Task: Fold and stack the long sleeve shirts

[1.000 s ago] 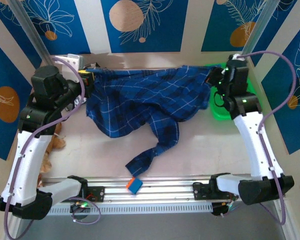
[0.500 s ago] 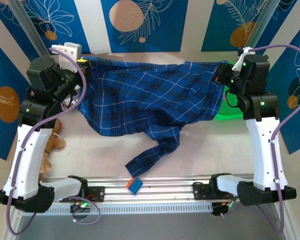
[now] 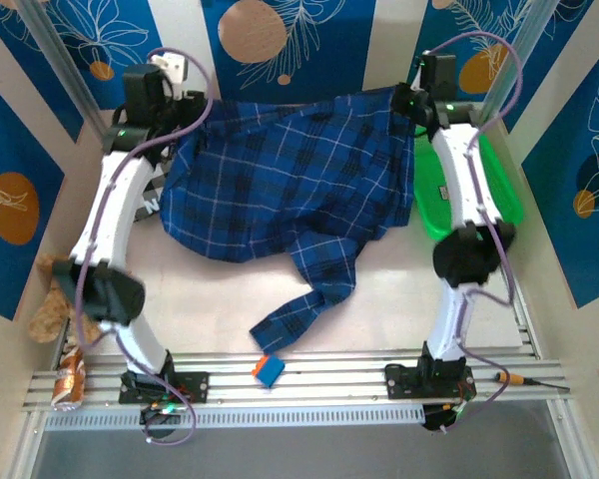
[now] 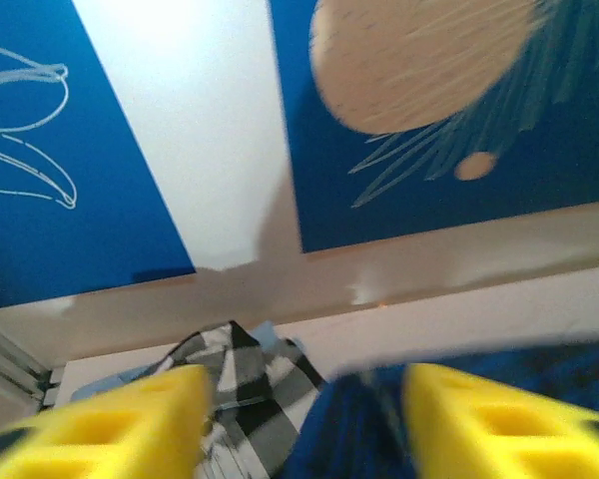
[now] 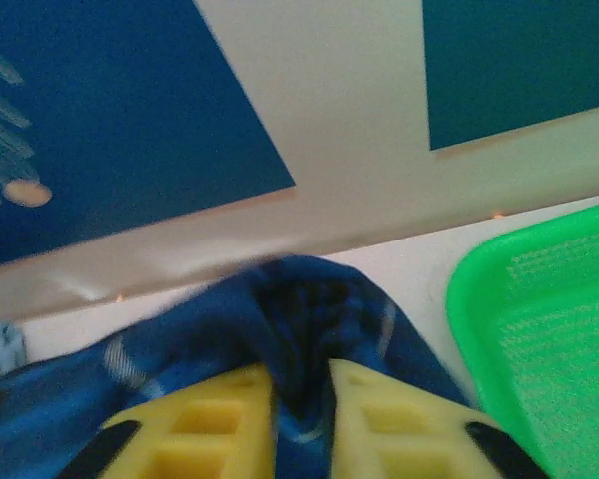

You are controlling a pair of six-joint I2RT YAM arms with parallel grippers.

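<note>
Blue plaid shirt (image 3: pixel 290 185) stretched left-right, sleeve (image 3: pixel 314 294) pointing nearward, left gripper (image 4: pixel 307 404) parted wide, right gripper (image 5: pixel 299 389) pinching it

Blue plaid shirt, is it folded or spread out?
Spread out. The blue plaid shirt hangs wide above the table's far side, one sleeve trailing toward the near edge.

Robot lab test cell: white tabletop (image 3: pixel 399 289) boxed in by blue-and-white leaf-print backdrop panels (image 3: pixel 319 60), silver aluminium extrusion rail (image 3: pixel 309 381) along near edge carrying two white robot arms (image 3: pixel 115 205) (purple cables (image 3: pixel 476 34) looped over them), bare metal corner posts (image 3: pixel 65 65).
</note>
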